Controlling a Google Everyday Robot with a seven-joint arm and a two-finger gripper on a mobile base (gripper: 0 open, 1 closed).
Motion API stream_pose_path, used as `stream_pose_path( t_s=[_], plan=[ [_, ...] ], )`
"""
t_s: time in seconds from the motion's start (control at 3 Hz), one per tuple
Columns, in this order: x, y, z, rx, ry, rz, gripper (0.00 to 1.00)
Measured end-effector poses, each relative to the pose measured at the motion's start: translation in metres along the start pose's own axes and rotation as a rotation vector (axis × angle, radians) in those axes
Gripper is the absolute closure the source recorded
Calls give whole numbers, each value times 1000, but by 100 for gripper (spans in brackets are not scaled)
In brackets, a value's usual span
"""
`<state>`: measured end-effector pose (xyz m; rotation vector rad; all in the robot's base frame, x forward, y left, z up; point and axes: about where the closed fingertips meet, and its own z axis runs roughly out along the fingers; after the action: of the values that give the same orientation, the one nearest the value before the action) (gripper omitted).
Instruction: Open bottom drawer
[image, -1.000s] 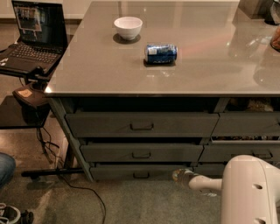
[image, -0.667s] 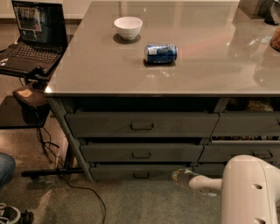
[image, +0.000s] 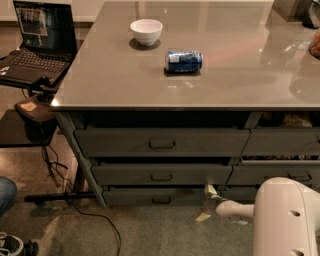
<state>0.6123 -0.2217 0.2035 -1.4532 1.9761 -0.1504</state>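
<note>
The bottom drawer (image: 135, 196) is the lowest and shallowest of three wide dark grey drawers under the grey table (image: 225, 85). Its front sits about level with the drawers above, and its small centre pull (image: 161, 200) is visible. My gripper (image: 209, 194) is low at the drawer's right end, beside the post between the two stacks, well right of the pull. My white arm (image: 235, 209) reaches to it from the lower right, and the arm's bulky white body (image: 285, 220) fills that corner.
A white bowl (image: 146, 31) and a blue can (image: 184, 61) lying on its side are on the tabletop. A neighbouring drawer stack (image: 280, 142) is at right. A laptop (image: 37, 42) on a stand, a floor cable (image: 100, 220) and a person's knee (image: 6, 192) are at left.
</note>
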Motion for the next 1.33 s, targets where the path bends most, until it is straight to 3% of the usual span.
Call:
stream_pose_path(
  t_s=[0.67, 1.0, 1.33],
  plan=[
    [-3, 2, 10, -3, -27, -1, 0],
    [-9, 16, 37, -29, -89, -13, 0],
    [-27, -1, 54, -32, -133, 1, 0]
  ],
)
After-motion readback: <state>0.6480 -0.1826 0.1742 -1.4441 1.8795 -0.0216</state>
